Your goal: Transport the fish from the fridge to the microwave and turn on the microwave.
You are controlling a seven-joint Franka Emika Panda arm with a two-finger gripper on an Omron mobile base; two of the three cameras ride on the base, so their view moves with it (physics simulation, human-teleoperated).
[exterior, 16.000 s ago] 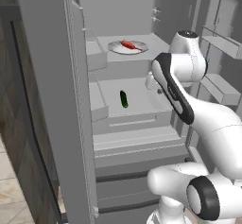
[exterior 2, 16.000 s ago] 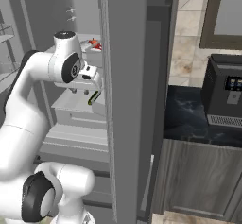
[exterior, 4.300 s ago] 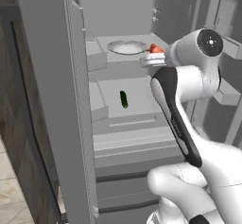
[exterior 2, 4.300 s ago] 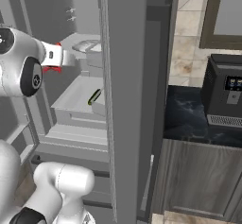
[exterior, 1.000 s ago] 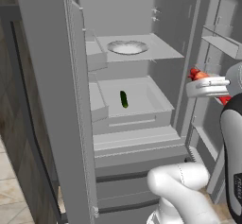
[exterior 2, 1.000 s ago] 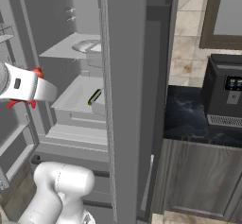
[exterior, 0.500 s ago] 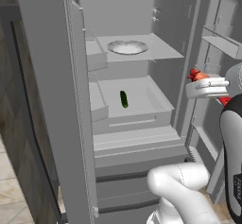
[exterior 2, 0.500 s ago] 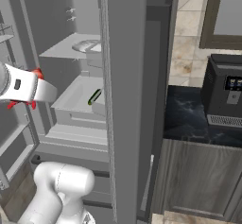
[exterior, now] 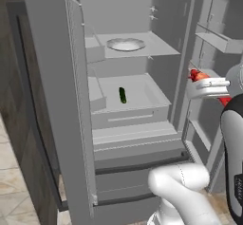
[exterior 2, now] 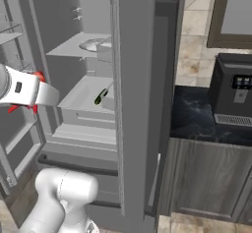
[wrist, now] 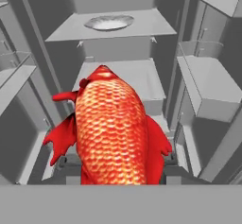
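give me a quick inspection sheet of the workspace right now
surface: grey fridge shelf carrying a white plate, now bare; tray on the shelf below
job's things: fish held outside the compartment, in front of the door bins; fridge stands open
clutter: dark green cucumber lying in the tray
grippers: end effector closed on the fish, right of the shelves in the left base view
cables: nothing seen
surroundings: black coffee machine on a dark counter, wooden cabinets below, tiled floor
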